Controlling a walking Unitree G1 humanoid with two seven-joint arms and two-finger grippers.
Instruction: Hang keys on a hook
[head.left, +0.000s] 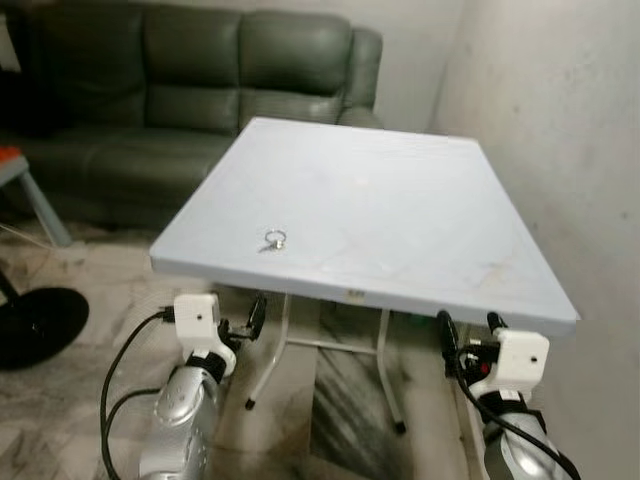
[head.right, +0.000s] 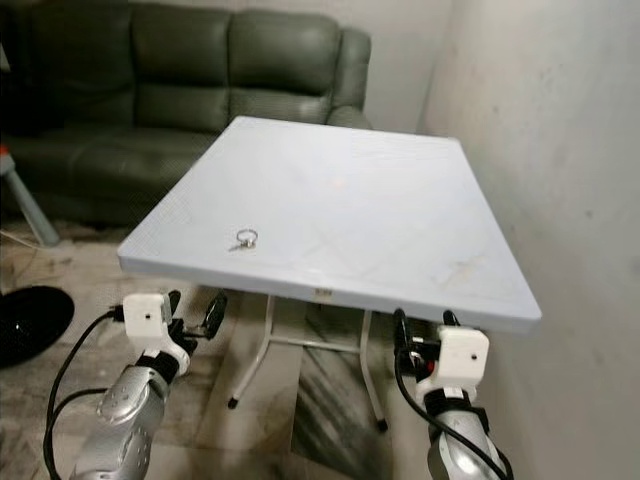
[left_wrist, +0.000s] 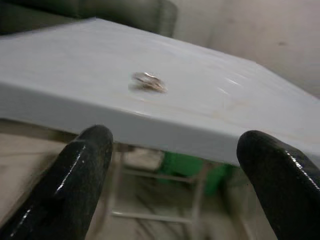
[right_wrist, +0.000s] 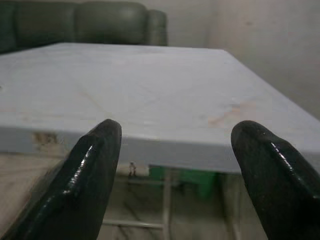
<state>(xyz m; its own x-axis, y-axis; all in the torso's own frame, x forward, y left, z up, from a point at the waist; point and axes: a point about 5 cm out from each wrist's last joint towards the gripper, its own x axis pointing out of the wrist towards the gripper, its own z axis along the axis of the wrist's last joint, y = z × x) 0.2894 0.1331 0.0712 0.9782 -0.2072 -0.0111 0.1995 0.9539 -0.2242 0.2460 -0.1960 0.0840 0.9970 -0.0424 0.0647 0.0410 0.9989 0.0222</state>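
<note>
The keys (head.left: 274, 240), a small metal ring with a stub, lie flat near the table (head.left: 400, 210) edge at about 7 o'clock. They look light, hard and slippery; pinching the ring's rim seems best. The long axis seems to run from 8 to 2 o'clock. Left gripper (head.left: 243, 322) and right gripper (head.left: 468, 335) hover in front of the edge, jaws spread, empty.

I see keys (head.left: 274, 240) on the table (head.left: 400, 215) near its front-left edge; sofa (head.left: 190, 90) behind it, wall (head.left: 560, 130) to the right, both grippers just off the front edge.
</note>
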